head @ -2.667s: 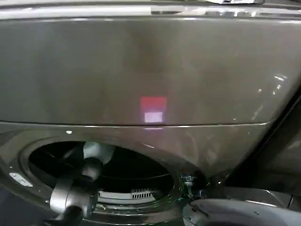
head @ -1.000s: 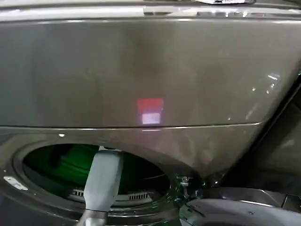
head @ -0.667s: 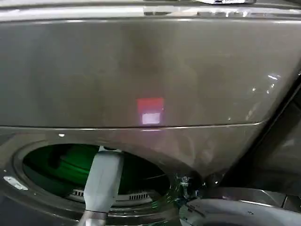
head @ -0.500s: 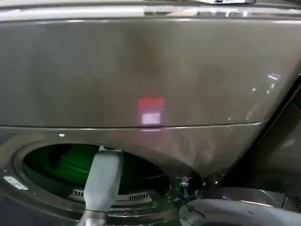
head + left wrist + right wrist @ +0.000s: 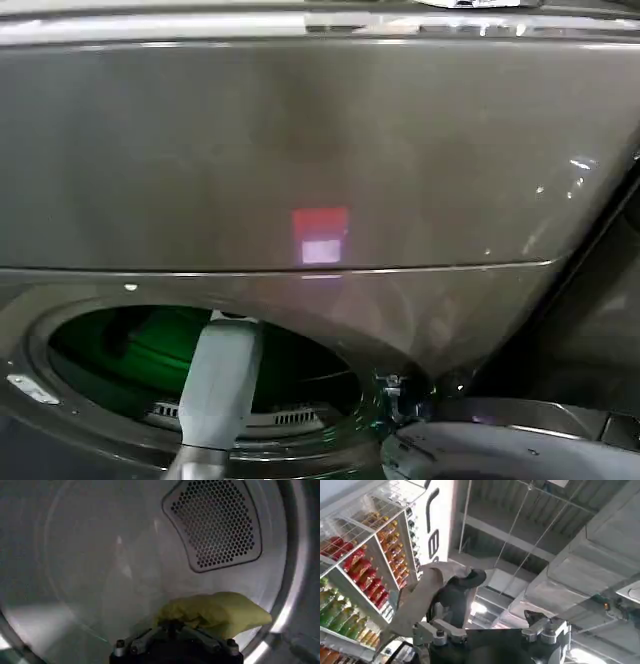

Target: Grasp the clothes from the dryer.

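inside the dryer drum (image 5: pixel 100 570), near the perforated vent panel (image 5: pixel 217 522) on the back wall, lies the yellow cloth (image 5: pixel 220 612). it is a crumpled bundle, and its long axis runs across the drum floor, with one tapered end pointing toward the bright drum rim (image 5: pixel 285 605). the cloth sits below the vent panel, just in front of the left gripper (image 5: pixel 172 632), and the gripper's dark body covers the near edge of the cloth. the fingers seem to lie close together against the fabric, but i cannot tell if they really pinch it. beside the cloth, away from the vent panel, the drum wall is bare and smooth, so there is free room on that side.

in the head view the left arm (image 5: pixel 220 385) goes through the round dryer opening (image 5: pixel 130 350), which glows green inside. the arm stands near the middle of the opening, apart from both side edges. the dryer front (image 5: pixel 300 150) rises above the opening.

the right gripper (image 5: pixel 495 635) is away from the dryer, pointing up to a ceiling, with a shelf of bottles (image 5: pixel 355 580) near it. its fingers are spread and hold nothing.
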